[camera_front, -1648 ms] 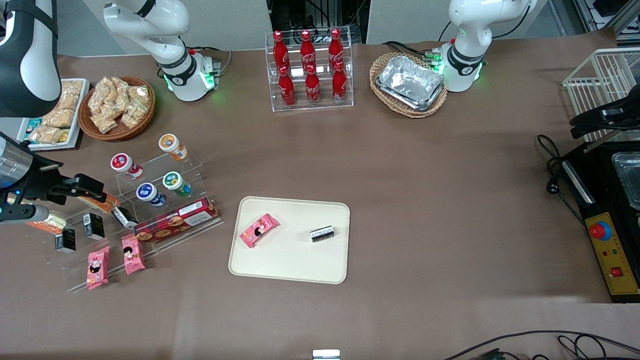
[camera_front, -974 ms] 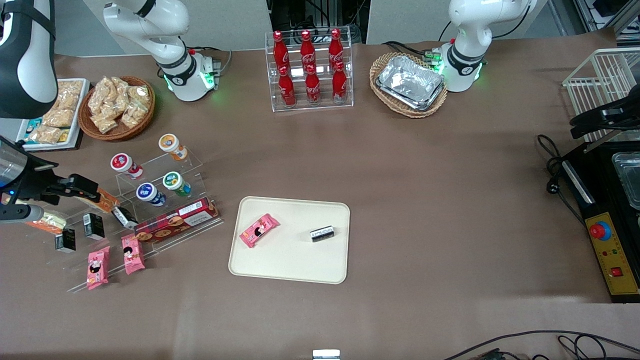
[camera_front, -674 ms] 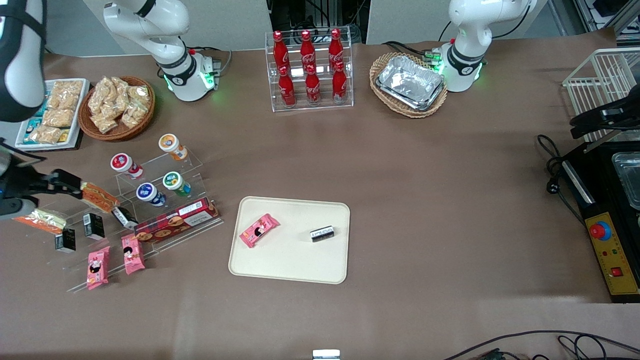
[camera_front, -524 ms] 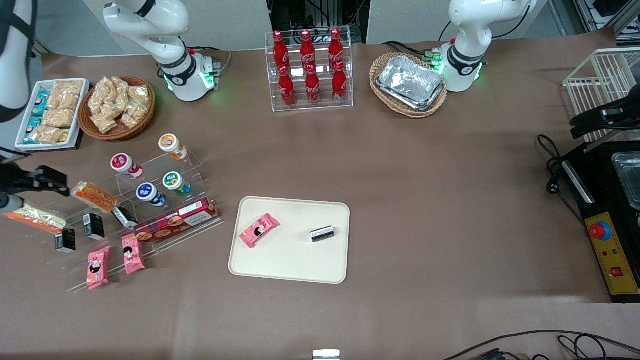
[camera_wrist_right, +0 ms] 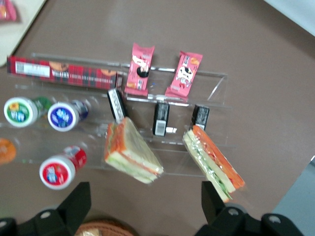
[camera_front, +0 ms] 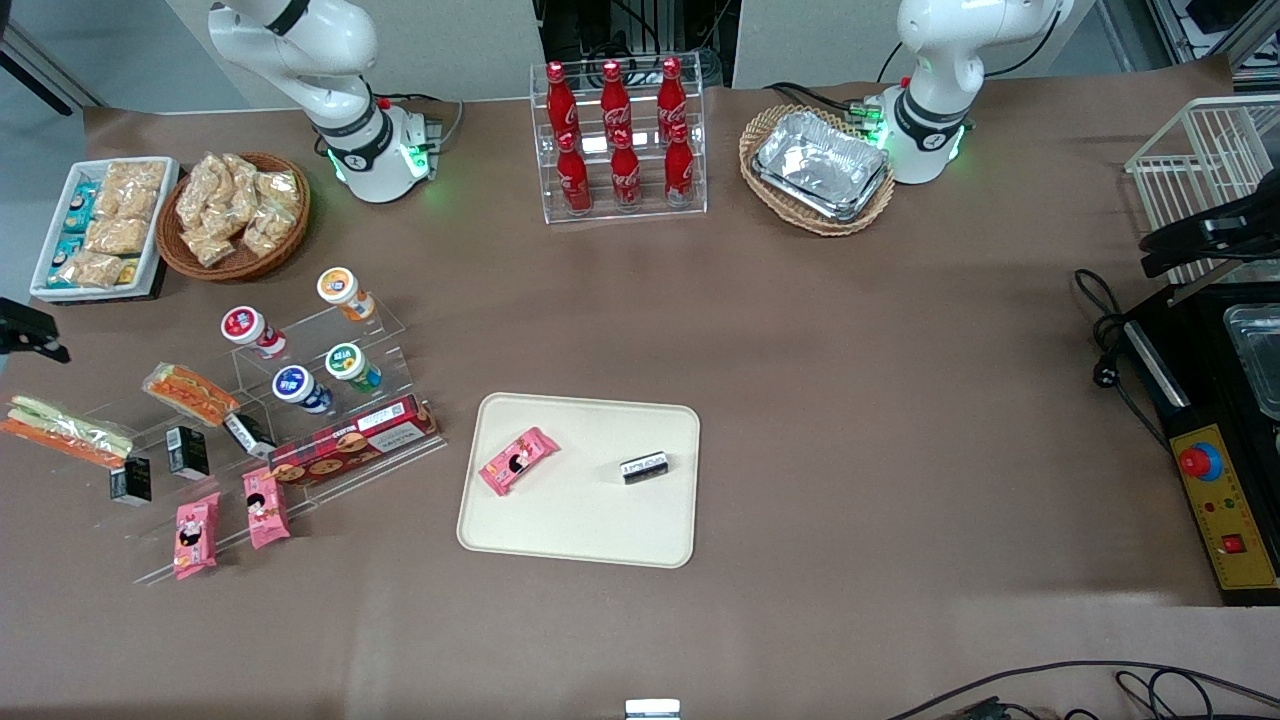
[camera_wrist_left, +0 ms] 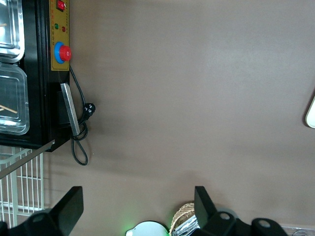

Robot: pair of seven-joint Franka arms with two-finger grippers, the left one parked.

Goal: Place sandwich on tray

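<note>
- Front view: the long clear-wrapped sandwich with pale bread, green lettuce and an orange strip (camera_front: 63,431) lies flat at the working arm's end of the worktop, well apart from the large cream-beige rectangular tray (camera_front: 585,525).
- Its long axis runs roughly along the worktop's length with a slight slant. One end points toward the worktop's edge and the other toward the clear acrylic stepped stand (camera_front: 300,400). The orange strip is on the side nearer the front camera.
- Whether it rests on the stand's step or on the worktop, I cannot tell.
- Right wrist view: the claw (camera_wrist_right: 142,191) hangs high above the stand, fingers spread wide and holding nothing. The sandwich (camera_wrist_right: 214,163) is far below it, untouched.
- A stubbier wrapped sandwich with orange-red filling (camera_front: 191,392) sits beside the long one, apart from it.
- Two pink snack packs (camera_front: 230,520) and small black packets (camera_front: 160,465) are nearer the front camera.
- The long red biscuit box (camera_front: 352,441) has a white label, too small to read.
- On the tray lie a pink snack pack (camera_front: 518,460) and a small black packet (camera_front: 644,466).
- Red bottles (camera_front: 615,135) carry Coca-Cola script.
</note>
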